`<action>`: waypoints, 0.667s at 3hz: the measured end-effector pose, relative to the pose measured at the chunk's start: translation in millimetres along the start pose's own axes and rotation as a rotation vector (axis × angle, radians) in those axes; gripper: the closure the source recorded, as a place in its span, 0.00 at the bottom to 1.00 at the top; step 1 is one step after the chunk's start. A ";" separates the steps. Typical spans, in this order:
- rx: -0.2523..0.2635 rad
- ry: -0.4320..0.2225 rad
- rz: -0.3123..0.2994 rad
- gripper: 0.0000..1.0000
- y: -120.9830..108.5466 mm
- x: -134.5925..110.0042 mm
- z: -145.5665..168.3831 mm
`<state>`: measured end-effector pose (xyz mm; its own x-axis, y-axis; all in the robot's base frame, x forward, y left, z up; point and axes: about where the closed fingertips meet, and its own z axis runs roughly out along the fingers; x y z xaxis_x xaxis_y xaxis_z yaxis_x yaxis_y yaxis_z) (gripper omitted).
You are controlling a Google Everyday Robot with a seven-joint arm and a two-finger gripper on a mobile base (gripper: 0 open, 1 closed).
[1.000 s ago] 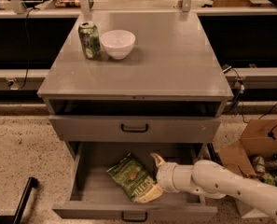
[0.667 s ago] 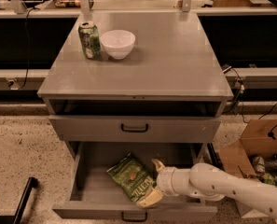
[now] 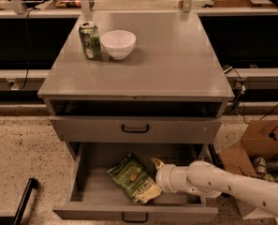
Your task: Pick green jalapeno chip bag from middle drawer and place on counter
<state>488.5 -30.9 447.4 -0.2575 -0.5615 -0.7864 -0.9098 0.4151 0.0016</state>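
Observation:
The green jalapeno chip bag (image 3: 129, 176) lies flat on the floor of the open drawer (image 3: 94, 189), the lowest one, pulled out toward me. My gripper (image 3: 152, 178) reaches in from the right on a white arm, down inside the drawer. Its two pale fingers are spread: one fingertip (image 3: 155, 162) is above the bag's right end and the other lies at its lower right corner. The bag's right edge sits between them. The counter (image 3: 171, 64) is the grey cabinet top above.
A green drink can (image 3: 90, 40) and a white bowl (image 3: 118, 43) stand at the counter's back left. The drawer above (image 3: 135, 128) is closed. A cardboard box (image 3: 253, 146) with clutter sits on the floor at right. A black pole (image 3: 24, 205) leans at lower left.
My gripper has moved down inside the drawer, and its fingers now straddle the bag's right end. The bag has not visibly moved.

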 end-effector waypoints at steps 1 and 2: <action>0.012 0.011 0.016 0.09 -11.6 4.2 5.7; 0.023 0.042 0.046 0.14 -16.8 27.3 17.4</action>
<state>502.5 -40.8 415.2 -0.3124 -0.5709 -0.7593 -0.8893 0.4568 0.0223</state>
